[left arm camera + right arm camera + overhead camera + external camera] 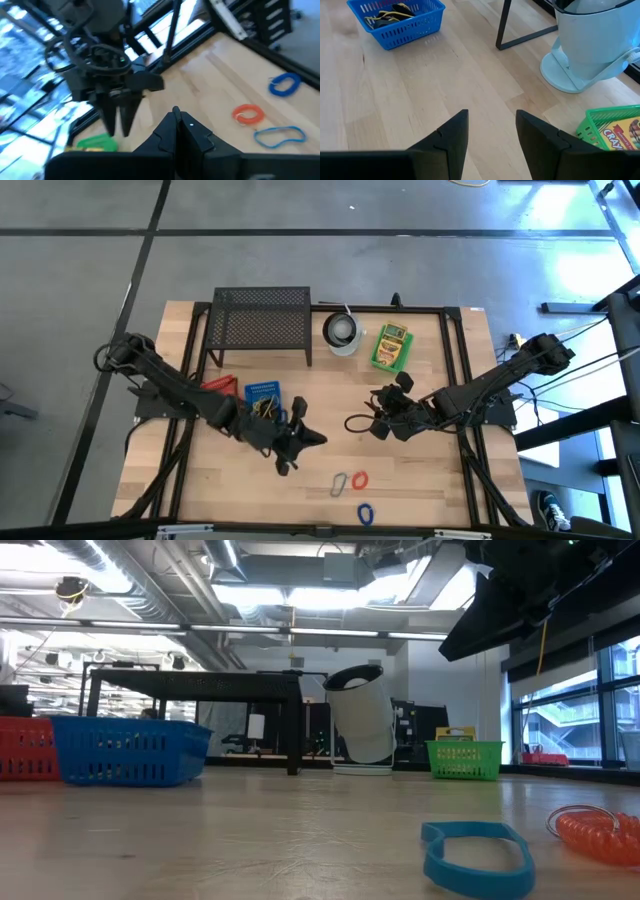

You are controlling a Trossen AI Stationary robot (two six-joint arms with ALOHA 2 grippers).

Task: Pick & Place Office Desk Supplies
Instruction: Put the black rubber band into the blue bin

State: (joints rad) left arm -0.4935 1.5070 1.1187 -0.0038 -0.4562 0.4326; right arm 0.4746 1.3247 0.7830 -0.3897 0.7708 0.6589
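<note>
left gripper [312,438] clenched (empty) | right gripper [490,131] spread apart | blue basket [262,392] left of both grippers

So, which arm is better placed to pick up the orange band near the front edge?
Probably the left: its end effector sits closer to the orange band, fingers shut. The right end effector, open, is farther back.

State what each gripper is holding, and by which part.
Nothing is held. The right gripper is open over bare table; the left gripper is shut with nothing visible between its fingers.
</note>
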